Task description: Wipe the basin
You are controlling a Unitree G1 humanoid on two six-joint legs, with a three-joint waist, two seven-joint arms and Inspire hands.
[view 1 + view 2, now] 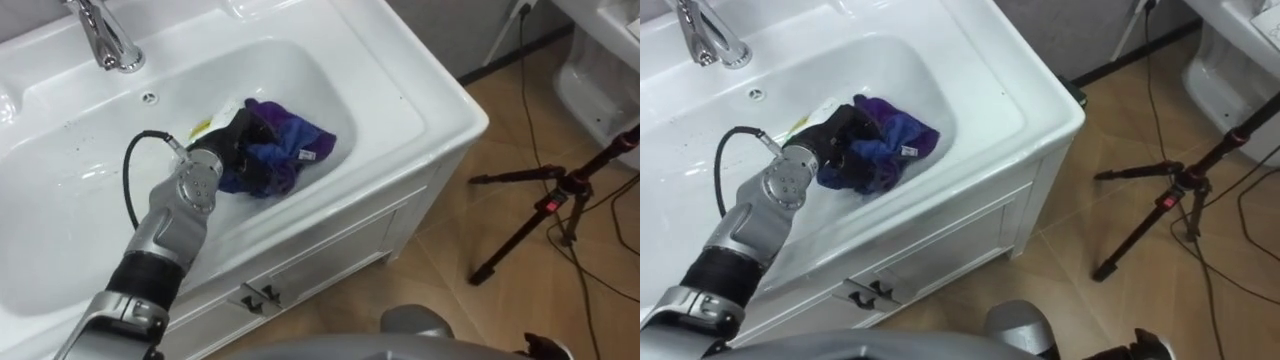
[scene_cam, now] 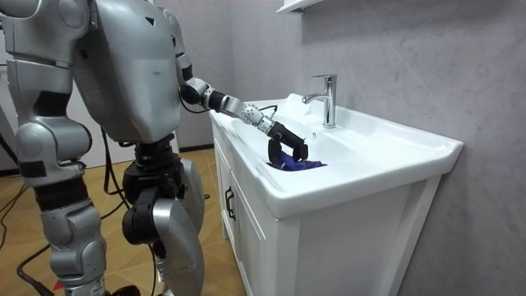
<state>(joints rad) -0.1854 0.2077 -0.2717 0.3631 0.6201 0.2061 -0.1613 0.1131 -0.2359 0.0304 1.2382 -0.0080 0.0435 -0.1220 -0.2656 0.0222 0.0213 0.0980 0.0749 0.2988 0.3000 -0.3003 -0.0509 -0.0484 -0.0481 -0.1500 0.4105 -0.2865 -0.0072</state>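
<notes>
left hand [image 1: 233, 140] clenched on cloth [image 1: 290, 148] | basin [image 1: 310, 70] wall close right of hand | open bowl to hand's left | tap [image 1: 105, 40] beyond

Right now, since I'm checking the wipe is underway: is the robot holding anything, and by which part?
The left hand clutches the purple cloth lying in the basin, fingers curled over the cloth's bunched left end.
</notes>
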